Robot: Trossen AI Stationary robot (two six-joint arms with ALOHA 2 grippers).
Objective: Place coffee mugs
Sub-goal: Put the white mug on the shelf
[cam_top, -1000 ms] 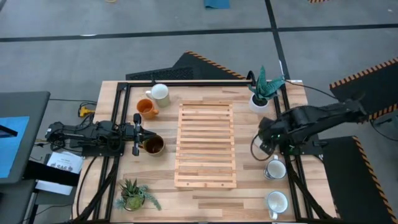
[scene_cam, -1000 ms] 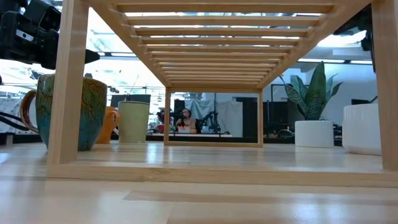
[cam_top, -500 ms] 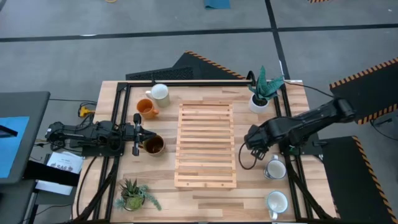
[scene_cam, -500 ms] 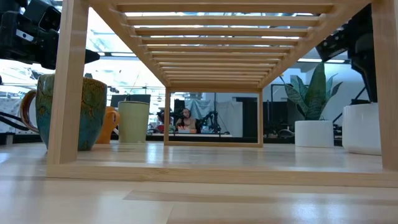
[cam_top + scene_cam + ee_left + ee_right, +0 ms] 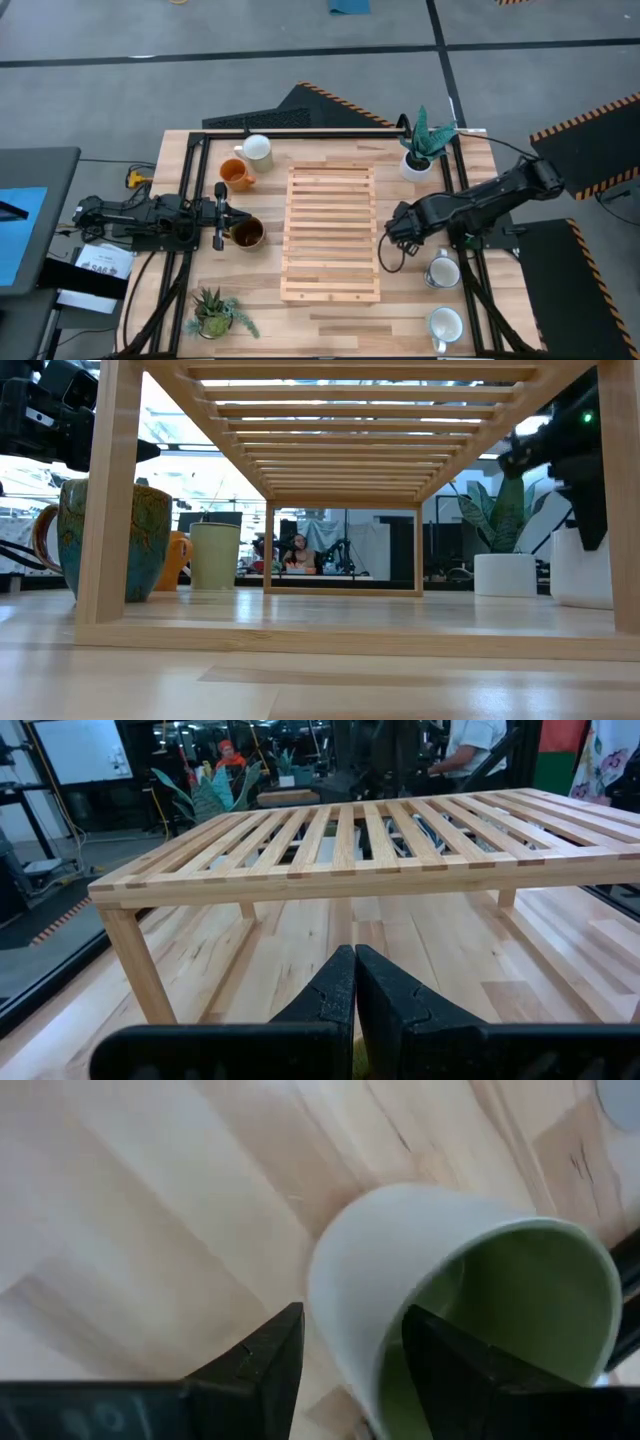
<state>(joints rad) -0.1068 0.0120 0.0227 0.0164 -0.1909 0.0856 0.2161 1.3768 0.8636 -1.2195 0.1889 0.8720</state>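
Note:
My right gripper (image 5: 398,228) hangs just right of the wooden slatted rack (image 5: 331,232), part open at a pale mug with a green inside (image 5: 470,1280). In the high view the gripper hides that mug. My left gripper (image 5: 355,952), shut, sits at the dark brown mug (image 5: 246,233), which stands on its base left of the rack; I cannot tell whether it touches the mug. An orange mug (image 5: 237,175) and a white mug (image 5: 258,149) stand farther back on the left. Two white mugs (image 5: 442,271) (image 5: 445,325) stand near the right edge. My right gripper straddles the pale mug's wall at the rim (image 5: 385,1370). One finger (image 5: 450,1365) is inside the mug and the other finger (image 5: 265,1365) is outside. The fingers point downward from above. The mug is upright, its mouth turned up.
The rack (image 5: 330,420) fills the table's middle, its legs standing on the wood. A white pot with a teal plant (image 5: 420,150) stands at the far right and a small spiky green plant (image 5: 215,312) at the near left. People are in the room behind.
My right gripper has come down to the pale mug, at the rack's right side. In the low view it has come lower and farther into the picture.

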